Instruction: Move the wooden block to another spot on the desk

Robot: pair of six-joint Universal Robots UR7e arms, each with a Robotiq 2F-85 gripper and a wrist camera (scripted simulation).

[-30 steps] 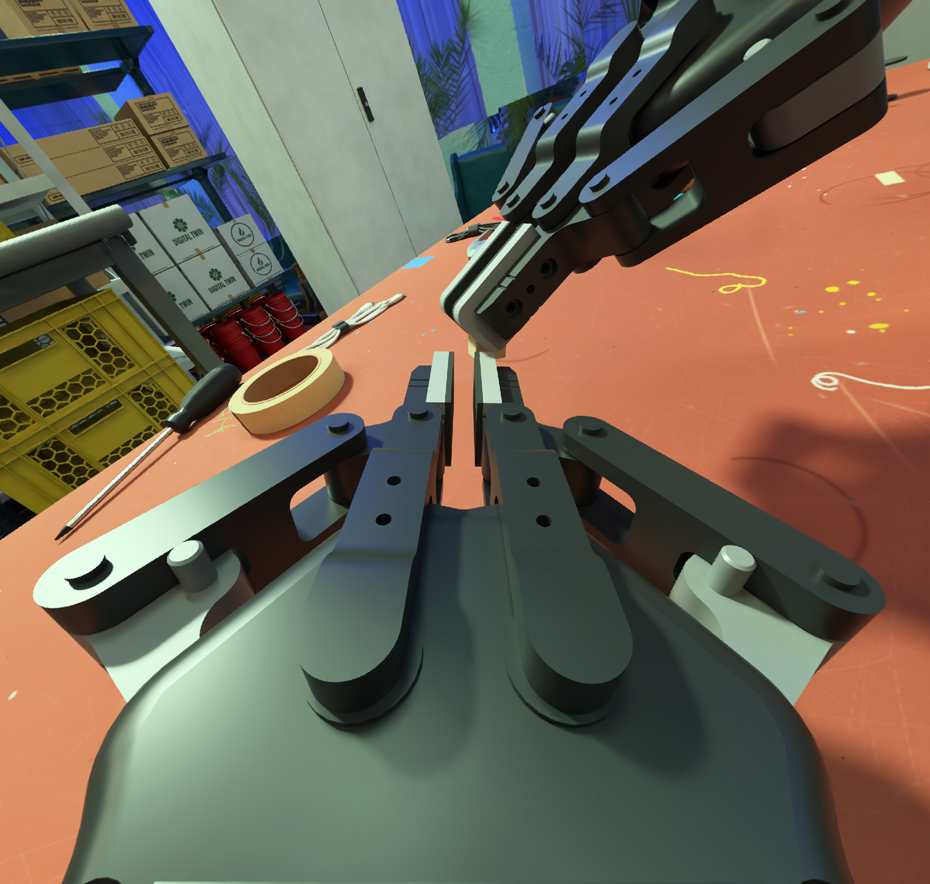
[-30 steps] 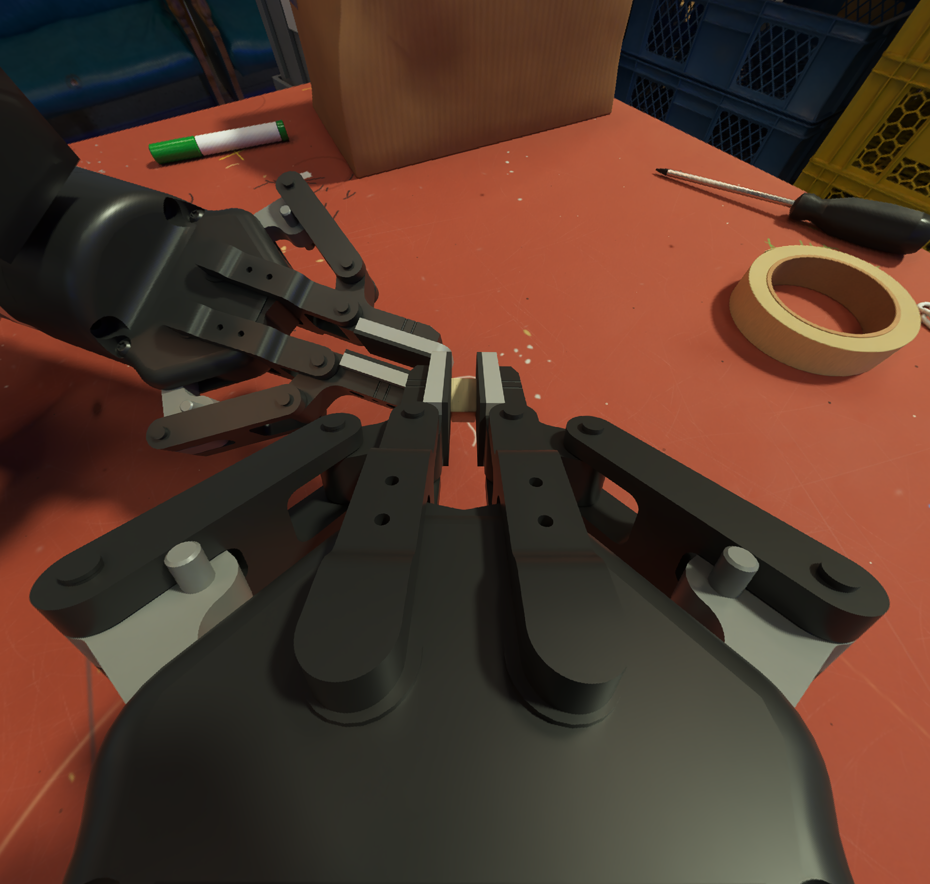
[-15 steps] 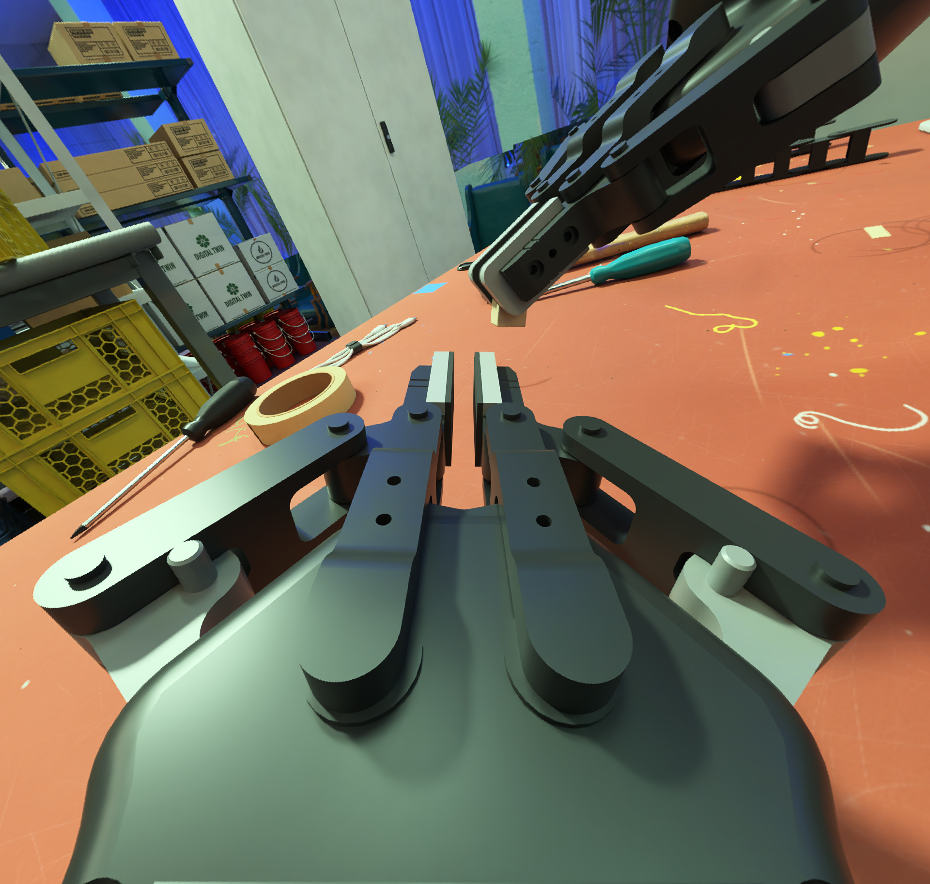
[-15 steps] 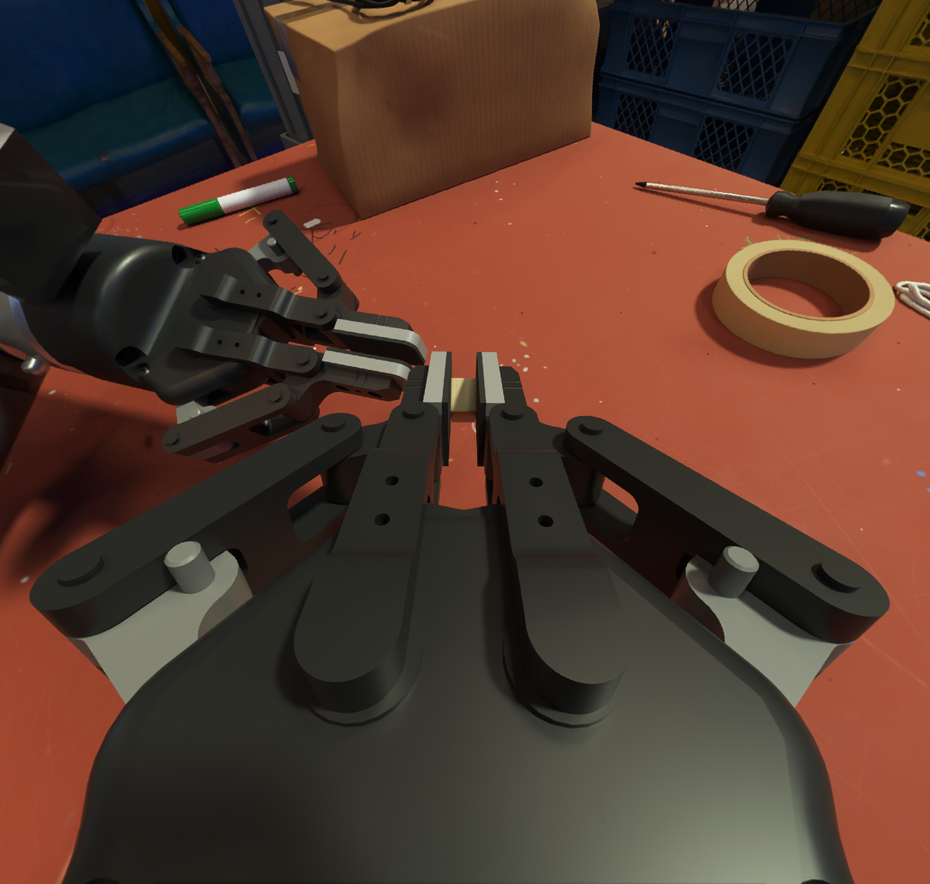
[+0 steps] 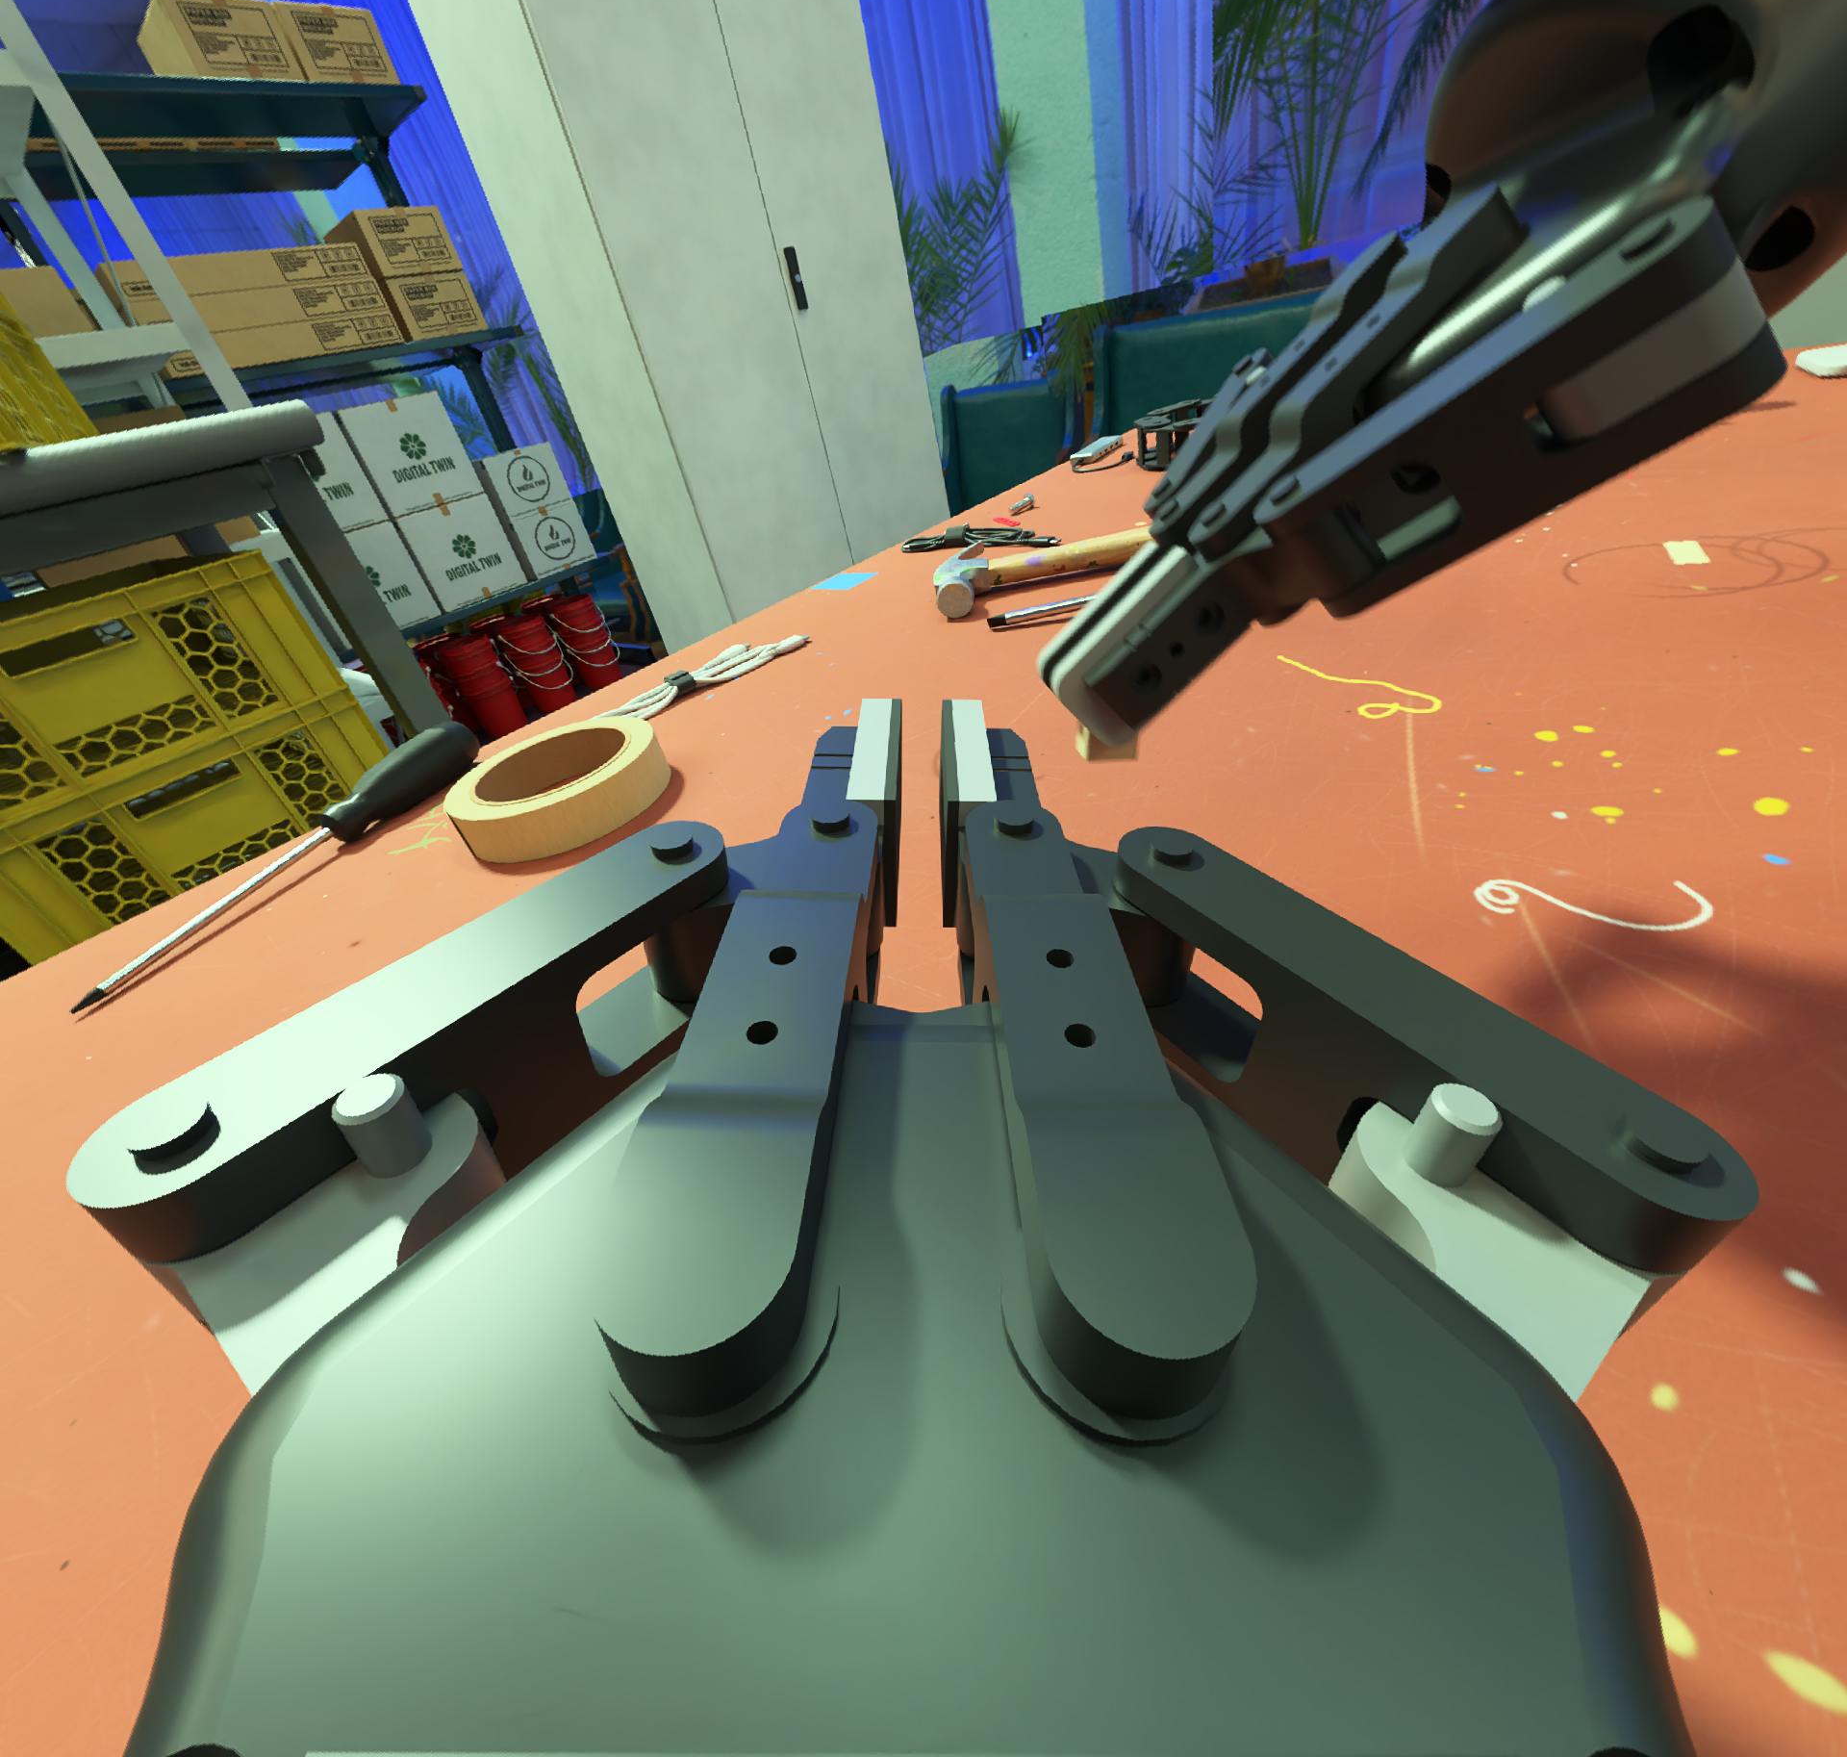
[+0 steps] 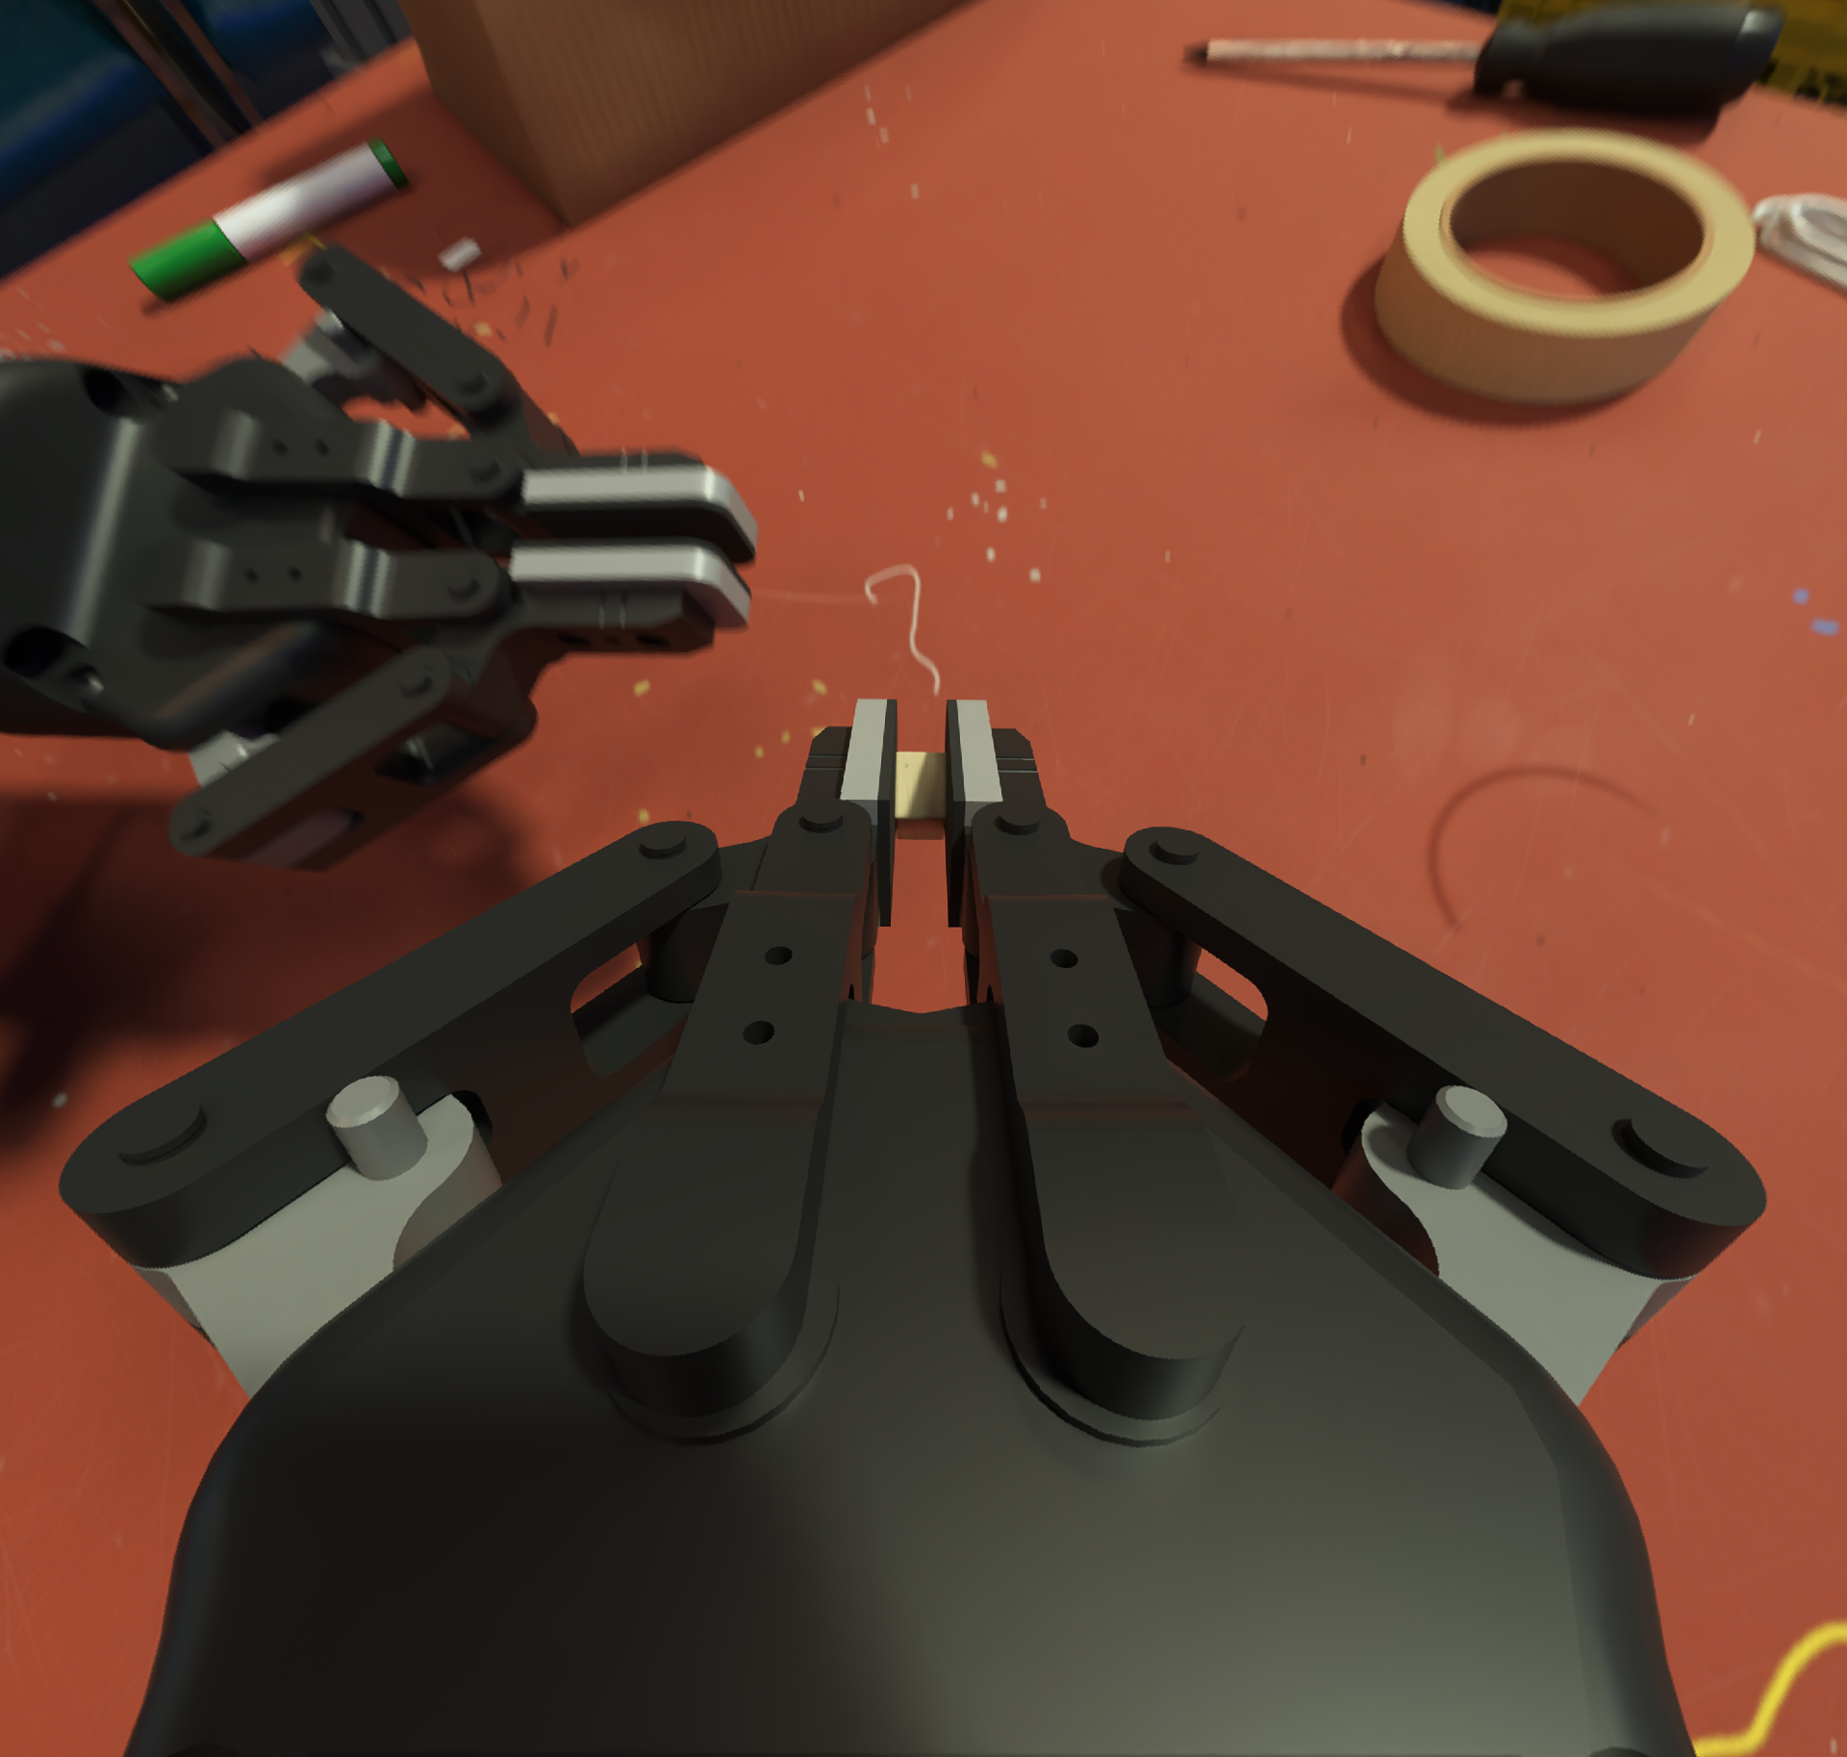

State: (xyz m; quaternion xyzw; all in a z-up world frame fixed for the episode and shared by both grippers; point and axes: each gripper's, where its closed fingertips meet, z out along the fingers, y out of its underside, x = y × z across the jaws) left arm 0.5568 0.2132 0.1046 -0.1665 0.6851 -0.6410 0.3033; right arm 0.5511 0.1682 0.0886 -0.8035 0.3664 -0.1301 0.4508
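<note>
The small pale wooden block [image 6: 920, 781] is clamped between my right gripper's [image 6: 920, 749] pads and held just above the red desk [image 6: 1199, 609]. In the left wrist view the right gripper [image 5: 1089, 699] comes in from the upper right, with the block [image 5: 1104, 742] sticking out below its tips. My left gripper [image 5: 920, 744] has its pads nearly together with a narrow gap and nothing between them. It hovers low over the desk, to the left of the block. It also shows at the left of the right wrist view [image 6: 740, 549].
A roll of masking tape [image 5: 560, 789] and a black-handled screwdriver [image 5: 300, 839] lie near the desk edge by yellow crates [image 5: 130, 739]. A hammer [image 5: 1029, 564] and a white cord [image 5: 710, 679] lie farther off. A cardboard box [image 6: 720, 30] and a green marker [image 6: 270, 219] lie beyond.
The right gripper has carried the block away from the left gripper's tips, sideways and lower over the desk. The two grippers now stand farther apart.
</note>
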